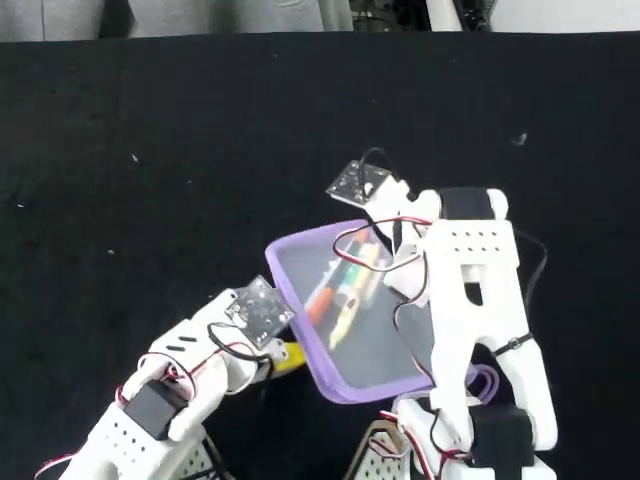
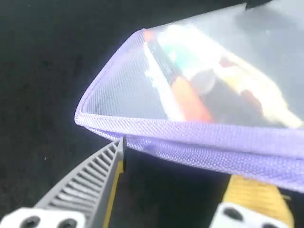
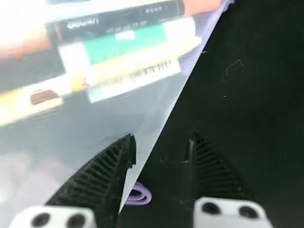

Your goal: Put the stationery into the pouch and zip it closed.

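From the high camera I see the pouch (image 1: 385,345) lying flat on the black table (image 1: 150,150). It is close to the near edge and a little right of the middle, skewed so that one corner points toward the far side. It has a purple border and a see-through face. Through that face I can see the stationery (image 1: 340,290) already inside: an orange pen, a yellow one and a few more, bunched toward the pouch's far end. I cannot tell whether the zip is drawn.

My left gripper (image 2: 180,166) sits at the pouch's near left edge with its jaws spread apart. The grey finger's tip touches the purple border, the yellow finger is just beside that border, and nothing is clamped between them.

My right gripper (image 3: 161,145) hangs over the right side of the pouch, its two black fingers parted and holding nothing. The pouch's edge runs under one finger, and bare table shows under the other. A purple loop (image 3: 137,195) lies by the base of the first finger.
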Controlling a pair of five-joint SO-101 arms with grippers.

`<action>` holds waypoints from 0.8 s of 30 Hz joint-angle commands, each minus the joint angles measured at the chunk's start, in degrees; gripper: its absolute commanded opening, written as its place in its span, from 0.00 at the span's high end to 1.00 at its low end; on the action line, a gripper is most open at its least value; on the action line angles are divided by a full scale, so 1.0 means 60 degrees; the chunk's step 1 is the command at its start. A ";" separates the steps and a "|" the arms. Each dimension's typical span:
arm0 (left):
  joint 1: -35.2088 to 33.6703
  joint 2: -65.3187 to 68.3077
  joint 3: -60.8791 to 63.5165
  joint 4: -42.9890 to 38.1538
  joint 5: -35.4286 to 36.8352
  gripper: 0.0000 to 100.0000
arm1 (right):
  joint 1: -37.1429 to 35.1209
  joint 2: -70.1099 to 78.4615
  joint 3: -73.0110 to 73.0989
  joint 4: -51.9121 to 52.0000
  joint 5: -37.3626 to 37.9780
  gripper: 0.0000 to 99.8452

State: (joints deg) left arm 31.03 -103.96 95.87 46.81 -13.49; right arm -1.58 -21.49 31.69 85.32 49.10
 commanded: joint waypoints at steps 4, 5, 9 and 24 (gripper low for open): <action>-0.0007 -0.0059 0.0256 -0.1377 0.1260 0.65 | -0.1407 -0.0139 0.0154 -0.0923 -0.1260 0.82; -0.0007 -0.0059 0.0256 -0.1495 0.1377 0.65 | -0.1641 -0.0139 0.0154 -0.1070 -0.1495 0.82; -0.0139 -0.0059 0.0256 -0.1670 0.1817 0.65 | -0.2520 -0.0139 0.0154 -0.1656 -0.2227 0.82; -0.2689 -0.0073 0.0227 -0.3033 0.4249 0.65 | -0.4938 -0.0139 -0.0520 -0.3853 -0.4689 0.82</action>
State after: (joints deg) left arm 19.08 -103.43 95.96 33.27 8.57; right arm -28.66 -22.46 29.05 64.57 22.90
